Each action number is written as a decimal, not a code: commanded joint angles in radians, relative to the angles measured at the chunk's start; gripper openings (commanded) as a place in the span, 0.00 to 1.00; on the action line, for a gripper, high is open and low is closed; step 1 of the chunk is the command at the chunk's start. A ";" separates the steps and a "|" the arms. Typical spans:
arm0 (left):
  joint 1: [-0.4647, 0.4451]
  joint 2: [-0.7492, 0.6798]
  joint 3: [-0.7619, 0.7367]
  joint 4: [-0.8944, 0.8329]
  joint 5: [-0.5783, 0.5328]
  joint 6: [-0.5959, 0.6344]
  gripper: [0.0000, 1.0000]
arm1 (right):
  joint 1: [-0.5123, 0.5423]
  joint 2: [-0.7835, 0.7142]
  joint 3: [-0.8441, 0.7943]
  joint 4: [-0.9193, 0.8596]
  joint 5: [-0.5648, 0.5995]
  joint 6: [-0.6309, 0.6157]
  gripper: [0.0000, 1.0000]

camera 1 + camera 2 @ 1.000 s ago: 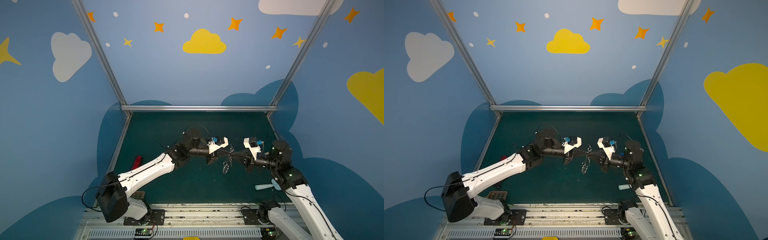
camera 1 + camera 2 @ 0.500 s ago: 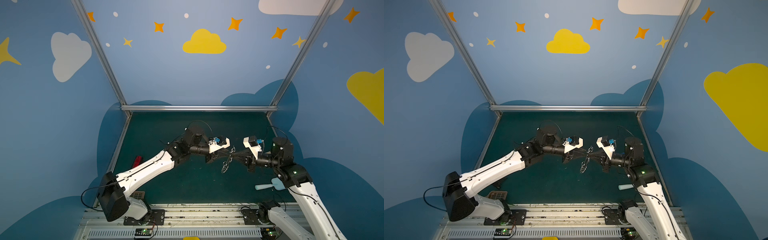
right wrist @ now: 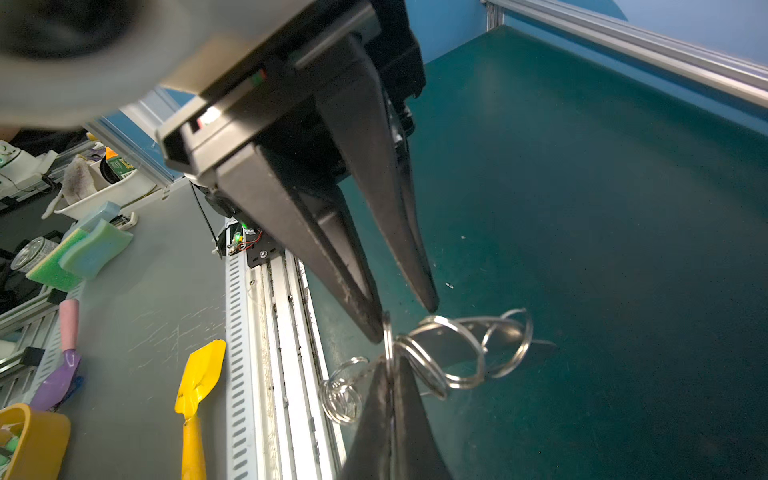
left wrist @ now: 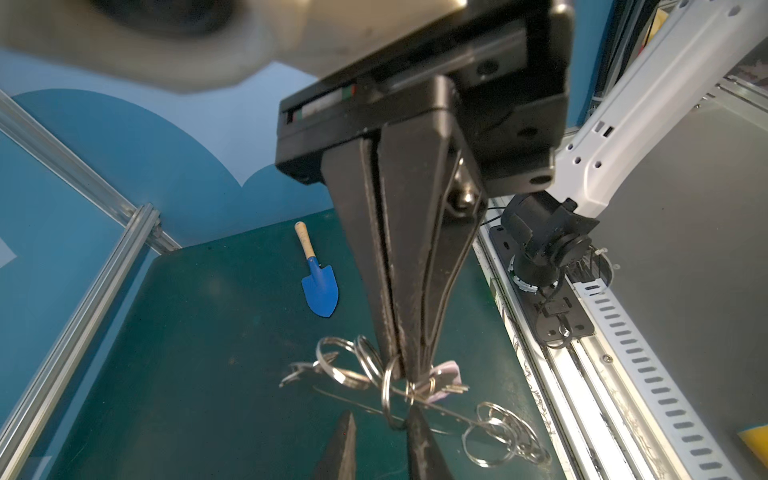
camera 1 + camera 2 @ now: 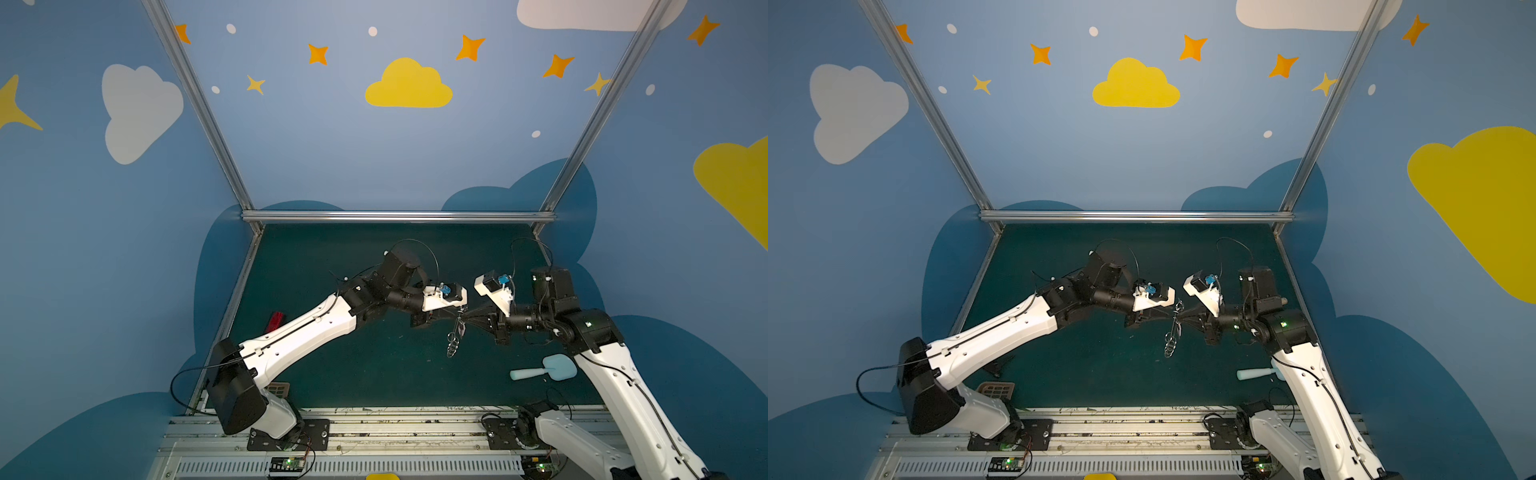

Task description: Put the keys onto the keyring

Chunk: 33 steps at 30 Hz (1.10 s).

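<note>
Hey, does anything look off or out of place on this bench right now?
Nothing looks spilled or broken. The one odd sight: the keyring hangs in mid-air, pinched by the shut right pincer, its split rings dangling in a loose tangle, while the left pincer stands open beside it.

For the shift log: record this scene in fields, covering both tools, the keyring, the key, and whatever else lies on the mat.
right tool: shut on a ring of the keyring
left tool: open, tips close beside that ring
keyring: held in the air above the mat, spare rings dangling
key: among the rings by the right tool; whether it is threaded, cannot tell
also on mat: spatula, red gadget
</note>
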State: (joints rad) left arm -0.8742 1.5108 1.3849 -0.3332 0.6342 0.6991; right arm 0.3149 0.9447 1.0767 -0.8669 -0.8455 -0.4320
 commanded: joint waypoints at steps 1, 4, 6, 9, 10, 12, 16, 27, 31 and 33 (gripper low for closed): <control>-0.006 0.014 0.034 -0.045 -0.007 0.038 0.23 | 0.019 0.018 0.048 -0.065 0.027 -0.030 0.00; -0.009 0.017 0.041 -0.050 -0.005 0.044 0.22 | 0.029 0.030 0.061 -0.075 0.042 -0.033 0.00; -0.012 0.023 0.050 -0.068 -0.004 0.052 0.20 | 0.035 0.032 0.065 -0.072 0.043 -0.033 0.00; -0.014 0.032 0.061 -0.093 -0.006 0.066 0.18 | 0.038 0.037 0.071 -0.072 0.047 -0.030 0.00; -0.016 0.032 0.064 -0.096 -0.007 0.068 0.18 | 0.039 0.040 0.072 -0.075 0.047 -0.029 0.00; -0.019 0.036 0.071 -0.104 -0.005 0.075 0.18 | 0.042 0.048 0.079 -0.082 0.052 -0.030 0.00; -0.025 0.048 0.090 -0.125 -0.007 0.084 0.17 | 0.049 0.054 0.084 -0.083 0.058 -0.030 0.00; -0.028 0.048 0.094 -0.128 0.000 0.068 0.04 | 0.055 0.057 0.075 -0.078 0.103 -0.035 0.00; -0.015 0.023 0.055 -0.070 0.012 0.019 0.04 | 0.048 0.026 0.048 -0.039 0.112 -0.022 0.04; -0.004 0.005 0.023 -0.024 0.021 -0.016 0.04 | 0.041 0.013 0.034 -0.028 0.119 -0.014 0.14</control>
State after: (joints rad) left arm -0.8898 1.5486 1.4418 -0.4114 0.6277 0.7273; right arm 0.3660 0.9859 1.1240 -0.9310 -0.7284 -0.4644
